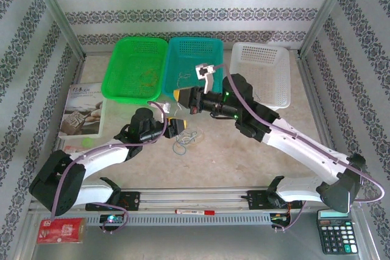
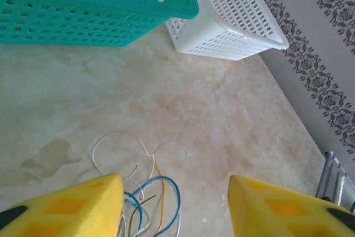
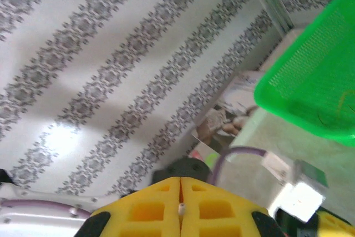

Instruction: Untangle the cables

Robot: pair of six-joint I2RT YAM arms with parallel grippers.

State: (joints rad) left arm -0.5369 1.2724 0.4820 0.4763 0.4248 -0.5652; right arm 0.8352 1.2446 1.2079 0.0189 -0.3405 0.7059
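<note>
You are partway through, I think. One thin wire (image 1: 146, 77) lies in the bright green plastic basket (image 1: 116, 80). Another wire (image 1: 181, 77) lies in the teal plastic basket (image 1: 194, 44). I cannot see any wire in the white plastic basket (image 1: 262, 59). A small bunch of thin, curly cables (image 1: 186, 140), whitish, blue and yellow, lies on the pale, stone-look table (image 1: 244, 156), and the loops cross over each other. So pulling these apart looks like the job that is left.

Your left claw (image 1: 178, 127) hangs right above the bunch, with its two yellow fingers spread apart. From its own camera the left claw (image 2: 175, 208) has bare table in the middle of the gap. The cables (image 2: 141, 192) lie off to one side, touching or just beside one yellow finger (image 2: 61, 206), with a whitish loop reaching out past it. Nothing is pinched there yet.

Your right claw (image 1: 181, 96) sits up near the front of the teal basket, well apart from the bunch. Seen from the wrist, the right claw (image 3: 180, 203) is pressed tight together. There is a tiny pale speck at the seam, but I cannot tell if it is a wire.
</note>
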